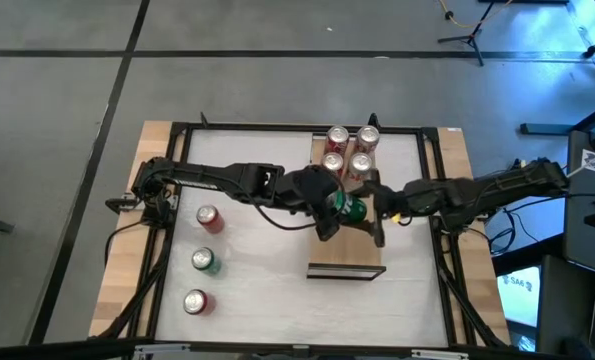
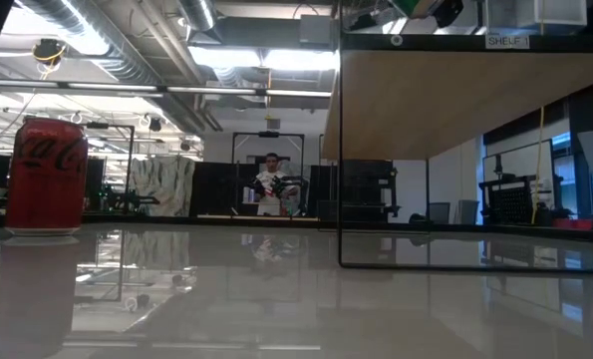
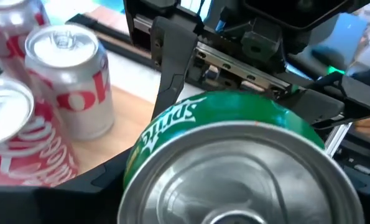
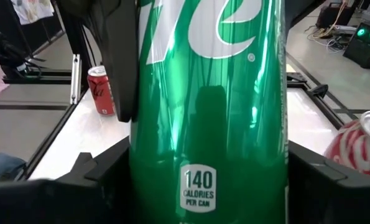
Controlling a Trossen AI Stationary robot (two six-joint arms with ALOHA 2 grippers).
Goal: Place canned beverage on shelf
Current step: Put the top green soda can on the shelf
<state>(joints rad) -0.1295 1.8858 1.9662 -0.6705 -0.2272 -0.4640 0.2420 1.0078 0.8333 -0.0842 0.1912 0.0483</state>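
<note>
Handoff over shelf (image 1: 345,245): green can (image 1: 351,207) sits between both grippers. Right gripper grips it; left gripper flanks it, open. Four red and silver cans (image 1: 347,150) crowd the far end, so open board is nearer.

Four cans (image 1: 349,150) stand on the shelf's (image 1: 345,255) far end; three cans (image 1: 204,260) lie left.

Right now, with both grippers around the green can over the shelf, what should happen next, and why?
Probably the right gripper should keep hold of the green can while the left gripper moves away. Both sets of fingers flank the can above the shelf, beside the four red and silver cans, so this looks like a handover.
</note>
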